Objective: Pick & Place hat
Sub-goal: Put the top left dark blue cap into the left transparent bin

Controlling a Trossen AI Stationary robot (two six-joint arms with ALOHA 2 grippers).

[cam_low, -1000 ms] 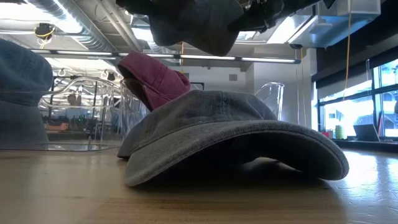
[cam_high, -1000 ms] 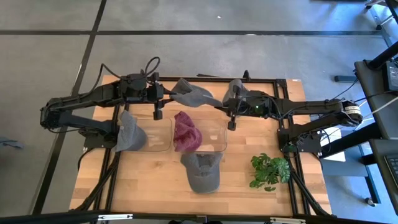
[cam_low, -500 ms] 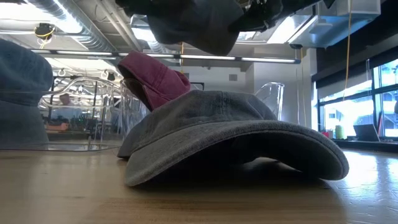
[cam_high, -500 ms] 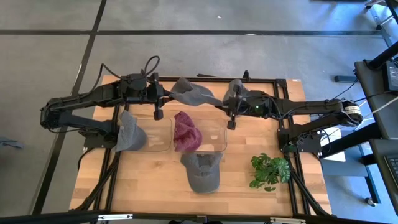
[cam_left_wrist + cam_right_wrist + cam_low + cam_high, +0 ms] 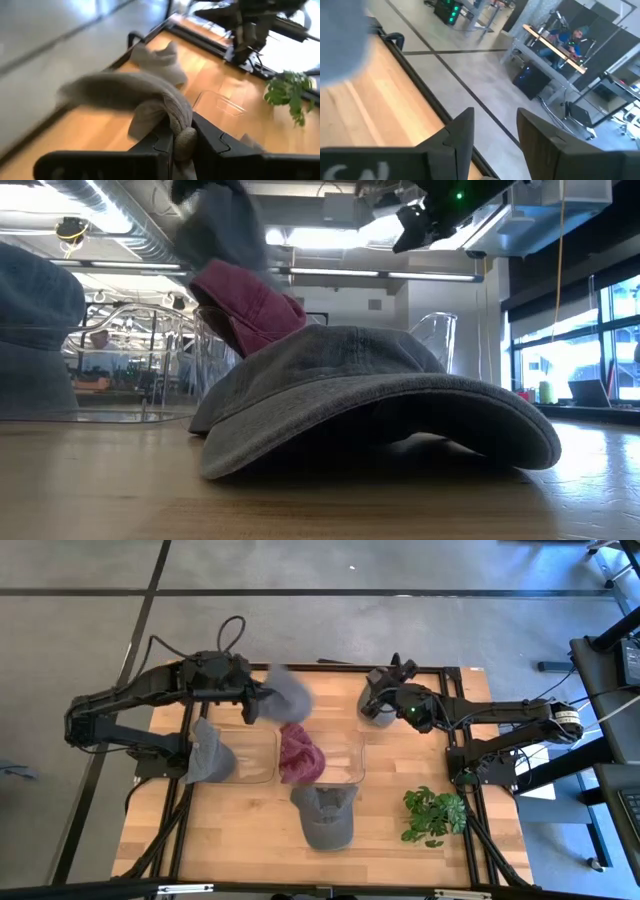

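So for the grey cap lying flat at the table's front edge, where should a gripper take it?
Take the grey cap by its brim, coming straight down from above. It sits crown up, nothing on it, and the brim arches off the wood in the low view, leaving room for a finger underneath.

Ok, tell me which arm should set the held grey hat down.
Left. The left end effector is clamped on the grey hat, above the far side of the table near the clear stands. The right end effector is open and empty, off to the right.
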